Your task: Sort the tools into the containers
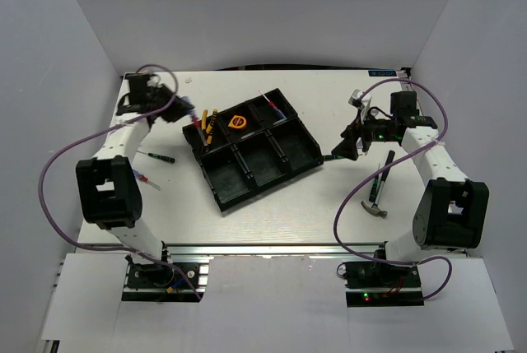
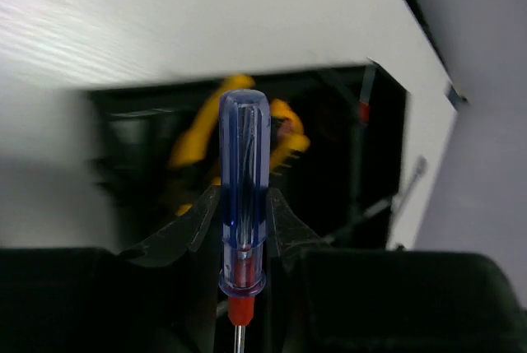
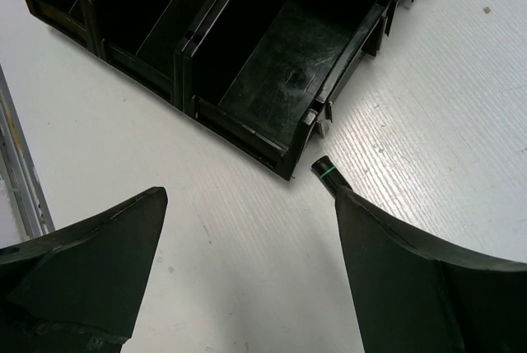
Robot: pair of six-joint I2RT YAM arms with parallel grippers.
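Closest to the near edge of the table (image 1: 280, 225), on its right side, the hammer (image 1: 379, 190) lies flat with its head toward that edge and its handle pointing away. Across on the left side, a small red-handled tool (image 1: 146, 178) rests beside my left arm. A little farther off, the black-handled screwdriver (image 1: 159, 157) lies on the bare top. My right gripper (image 3: 249, 197) hangs over the right half of the table with its jaws spread wide and nothing between them. Just under its right finger the tip of the green-black tool (image 3: 324, 172) peeps out, lying on the table right beside a corner of the tray (image 1: 265, 183). The tray sits askew in the middle of the table, 6 compartments in 2 rows of 3. In its far row, the yellow-handled pliers (image 1: 207, 127) are in the left compartment and the tape measure (image 1: 239, 121) lies in the middle compartment. Farthest, toward the far-left corner, my left gripper (image 2: 244, 221) grips the red-blue screwdriver (image 2: 244, 155), fingers (image 2: 193, 225) pressing on the clear blue handle, at the tray's left corner. Whether the screwdriver hangs over a compartment or beside the tray I cannot tell.
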